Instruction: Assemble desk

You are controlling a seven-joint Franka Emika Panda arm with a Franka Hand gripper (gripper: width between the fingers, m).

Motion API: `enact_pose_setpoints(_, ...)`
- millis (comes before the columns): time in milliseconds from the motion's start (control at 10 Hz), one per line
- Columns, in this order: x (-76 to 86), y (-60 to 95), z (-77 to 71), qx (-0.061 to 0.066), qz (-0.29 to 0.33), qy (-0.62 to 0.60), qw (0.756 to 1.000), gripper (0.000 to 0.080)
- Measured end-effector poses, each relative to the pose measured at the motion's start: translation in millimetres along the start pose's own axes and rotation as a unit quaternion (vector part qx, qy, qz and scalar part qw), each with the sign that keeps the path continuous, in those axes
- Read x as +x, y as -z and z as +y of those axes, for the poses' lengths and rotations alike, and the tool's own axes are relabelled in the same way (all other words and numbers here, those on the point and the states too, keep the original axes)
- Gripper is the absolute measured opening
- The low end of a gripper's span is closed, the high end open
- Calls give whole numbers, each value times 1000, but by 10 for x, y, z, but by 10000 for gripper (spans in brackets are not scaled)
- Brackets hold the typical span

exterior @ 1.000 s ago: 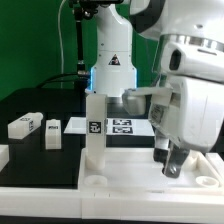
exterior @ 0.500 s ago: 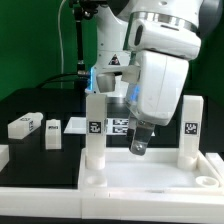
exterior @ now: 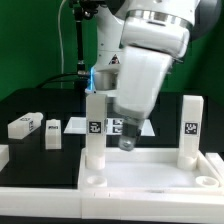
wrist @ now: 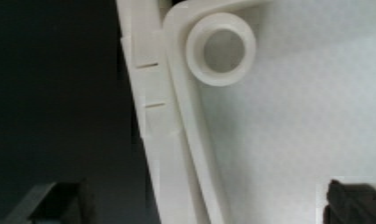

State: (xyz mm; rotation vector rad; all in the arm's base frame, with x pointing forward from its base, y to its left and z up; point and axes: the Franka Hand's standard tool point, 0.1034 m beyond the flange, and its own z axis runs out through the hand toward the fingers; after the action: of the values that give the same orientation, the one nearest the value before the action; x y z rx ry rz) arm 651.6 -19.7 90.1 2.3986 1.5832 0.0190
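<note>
My claw [exterior: 127, 141] hangs wide open and empty above the large white plastic rectangular tabletop slab [exterior: 150, 175]. The slab lies rim-up on the black table [exterior: 30, 100], so its corner sockets face me. One white square-section upright leg [exterior: 94, 130] stands socketed at the exterior view's left and another upright leg [exterior: 190, 125] at its right. The loose white legs [exterior: 25, 126] are close together. I judge that fetching one comes next, for the round socket [wrist: 220, 50] under my wrist.
</note>
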Motion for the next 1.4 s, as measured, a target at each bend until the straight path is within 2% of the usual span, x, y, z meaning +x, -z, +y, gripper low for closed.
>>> enact_pose_setpoints(100, -51, 0, -11, 20, -11, -51, 998, 649)
enact_pose_setpoints(200, -58, 38, 37, 24, -14, -90, 996, 649)
enact_pose_setpoints(500, -19, 47, 33, 22, -14, -180, 983, 649)
enact_pose_setpoints(700, -19, 45, 30, 26, -12, -257, 966, 649)
enact_pose_setpoints(800, -146, 66, 46, 54, -11, -316, 947, 649)
enact_pose_setpoints(900, -396, 94, 148, 80, -14, -368, 926, 649)
enact_pose_setpoints(1000, -632, 71, 262, 87, -9, -408, 909, 649)
enact_pose_setpoints(1100, -786, 44, 316, 83, -9, -427, 900, 649)
enact_pose_setpoints(1200, -890, 15, 326, 82, -8, -419, 904, 649)
enact_pose_setpoints(1400, -845, 16, 315, 82, -8, -418, 905, 649)
